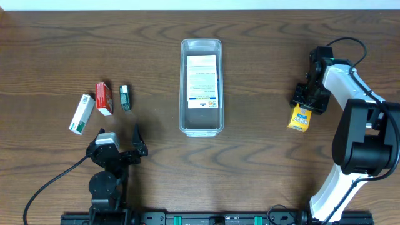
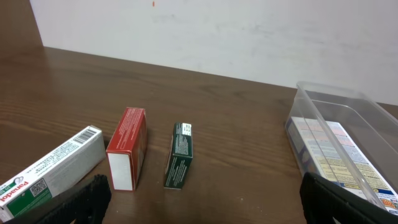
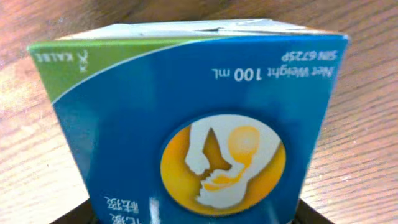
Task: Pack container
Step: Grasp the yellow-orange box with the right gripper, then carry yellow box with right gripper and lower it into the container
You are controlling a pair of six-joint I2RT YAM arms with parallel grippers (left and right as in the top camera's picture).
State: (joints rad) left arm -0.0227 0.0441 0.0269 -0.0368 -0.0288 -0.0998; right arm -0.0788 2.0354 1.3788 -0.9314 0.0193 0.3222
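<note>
Three boxes [image 1: 104, 98] lay near the desk's [image 1: 250, 169] left edge; left gripper [image 1: 119, 136] gaped wide. Right gripper [image 1: 304, 107] clamped a blue box [image 3: 199, 124].

Overhead looks straight down on my table [image 1: 250, 175]; left wrist sits low, also seeing the container [image 2: 329, 89]; right wrist hugs a box [image 3: 186, 124].

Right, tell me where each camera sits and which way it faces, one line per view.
Overhead: fixed above the table, looking straight down at the container between the left gripper and right gripper.
Left wrist: low behind the left gripper, facing across the table at the red box, dark green box and container; its open fingertips show at the bottom corners.
Right wrist: very close to the blue and yellow box; dark fingers barely show below it.
Shared: overhead and left wrist both show the container and red box.
</note>
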